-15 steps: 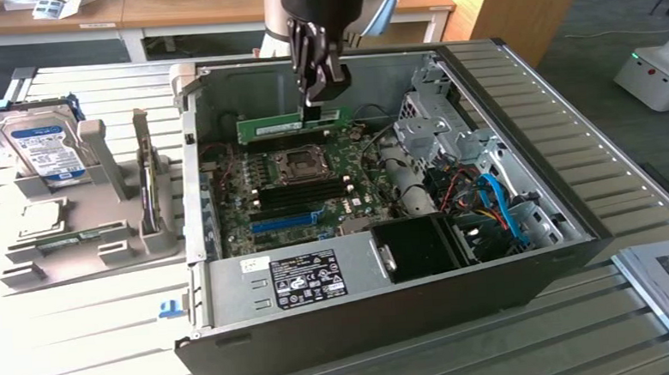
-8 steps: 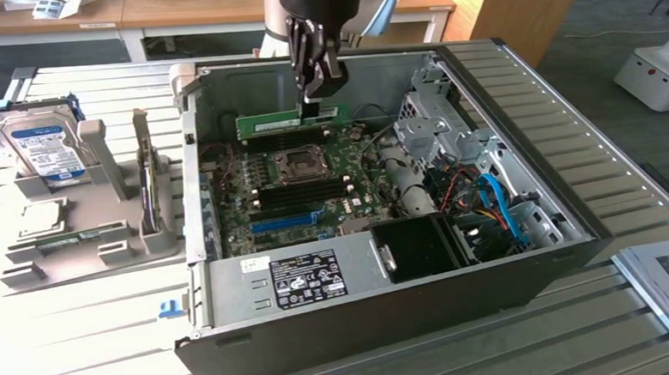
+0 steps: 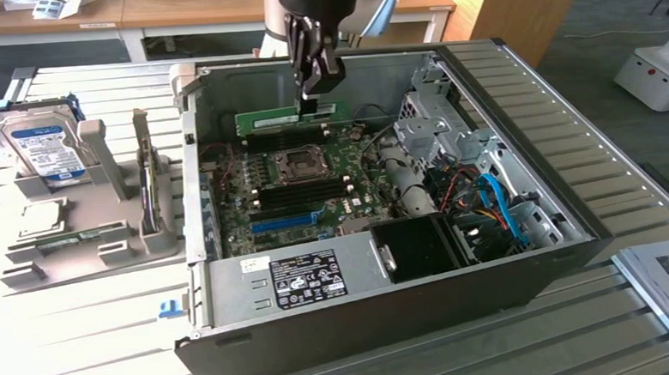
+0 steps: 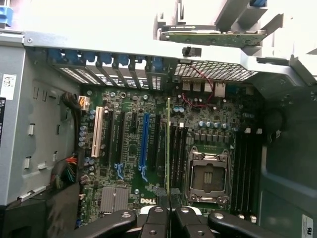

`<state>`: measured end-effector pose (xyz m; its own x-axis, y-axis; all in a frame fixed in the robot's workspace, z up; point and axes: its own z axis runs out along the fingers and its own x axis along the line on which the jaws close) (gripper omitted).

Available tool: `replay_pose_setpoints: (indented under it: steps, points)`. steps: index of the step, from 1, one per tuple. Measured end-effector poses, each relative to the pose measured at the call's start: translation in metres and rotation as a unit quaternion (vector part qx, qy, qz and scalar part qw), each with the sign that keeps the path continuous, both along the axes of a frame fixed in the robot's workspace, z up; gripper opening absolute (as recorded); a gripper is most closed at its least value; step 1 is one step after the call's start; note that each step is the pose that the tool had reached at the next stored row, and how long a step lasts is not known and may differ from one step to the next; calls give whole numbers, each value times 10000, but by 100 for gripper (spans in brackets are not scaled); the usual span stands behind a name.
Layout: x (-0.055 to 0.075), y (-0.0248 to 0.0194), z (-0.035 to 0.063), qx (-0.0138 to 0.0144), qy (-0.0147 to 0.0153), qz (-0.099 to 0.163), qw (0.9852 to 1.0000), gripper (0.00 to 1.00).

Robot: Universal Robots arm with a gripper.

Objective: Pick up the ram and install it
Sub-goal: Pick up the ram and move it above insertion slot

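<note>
The ram (image 3: 273, 119) is a long green stick hanging level over the far part of the motherboard (image 3: 294, 185) inside the open computer case (image 3: 352, 298). My gripper (image 3: 313, 109) reaches down from above and is shut on the ram's upper edge. In the wrist view the ram (image 4: 168, 144) shows edge-on as a thin green line running out from between my black fingers (image 4: 154, 218). It lies alongside the black memory slots (image 4: 179, 148) next to the CPU socket (image 4: 208, 173). I cannot tell whether its lower edge touches a slot.
A silver hard drive (image 3: 44, 147) stands in a grey holder (image 3: 96, 221) at the exterior view's left, outside the case. Inside are a blue card slot (image 4: 144, 144), a metal drive cage (image 3: 434, 126), blue and red cables (image 3: 502, 209) and a black power supply (image 3: 305, 279).
</note>
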<state>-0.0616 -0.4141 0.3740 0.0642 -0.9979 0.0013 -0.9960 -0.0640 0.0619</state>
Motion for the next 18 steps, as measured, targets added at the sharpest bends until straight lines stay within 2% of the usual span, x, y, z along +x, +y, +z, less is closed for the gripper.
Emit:
replay_pose_setpoints:
  steps: [5,18]
  points:
    - [1,44,-8,1,0,0,10000,12]
    - [51,44,-14,0,0,-76,10000,12]
